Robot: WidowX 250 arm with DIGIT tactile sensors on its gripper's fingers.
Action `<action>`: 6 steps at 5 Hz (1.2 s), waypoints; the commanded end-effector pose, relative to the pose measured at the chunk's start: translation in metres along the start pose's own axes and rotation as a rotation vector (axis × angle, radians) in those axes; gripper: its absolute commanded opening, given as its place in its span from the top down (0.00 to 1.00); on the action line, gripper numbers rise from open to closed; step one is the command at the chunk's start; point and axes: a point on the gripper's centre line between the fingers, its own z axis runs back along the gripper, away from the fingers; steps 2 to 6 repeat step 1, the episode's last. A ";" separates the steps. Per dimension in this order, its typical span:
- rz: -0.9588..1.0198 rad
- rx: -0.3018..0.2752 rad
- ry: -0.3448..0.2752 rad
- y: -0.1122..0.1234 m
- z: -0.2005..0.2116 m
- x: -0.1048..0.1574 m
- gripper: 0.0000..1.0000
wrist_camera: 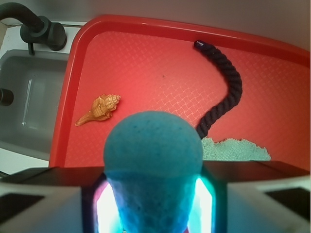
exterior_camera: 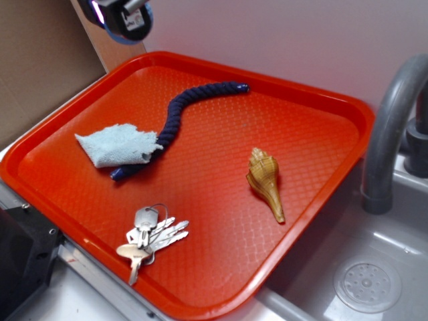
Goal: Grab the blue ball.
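The blue ball (wrist_camera: 153,145) fills the lower middle of the wrist view, pinched between the lit pads of my gripper (wrist_camera: 153,204), which is shut on it. Its surface looks matte and finely dimpled. From the exterior camera my gripper (exterior_camera: 124,17) hangs high at the top left, above the far left corner of the red tray (exterior_camera: 301,147), well off its surface. Only a blue rim of the ball (exterior_camera: 127,39) shows beneath it there.
On the tray lie a dark navy rope (exterior_camera: 175,114), a pale blue cloth (exterior_camera: 117,145), a tan seashell (exterior_camera: 264,177) and a bunch of keys (exterior_camera: 150,234). A grey sink (exterior_camera: 374,267) with a faucet (exterior_camera: 391,127) sits to the right.
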 end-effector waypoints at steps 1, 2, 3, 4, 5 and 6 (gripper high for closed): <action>-0.012 -0.008 -0.053 -0.007 0.017 0.007 1.00; -0.012 -0.008 -0.053 -0.007 0.017 0.007 1.00; -0.012 -0.008 -0.053 -0.007 0.017 0.007 1.00; -0.012 -0.008 -0.053 -0.007 0.017 0.007 1.00; -0.012 -0.008 -0.053 -0.007 0.017 0.007 1.00; -0.012 -0.008 -0.053 -0.007 0.017 0.007 1.00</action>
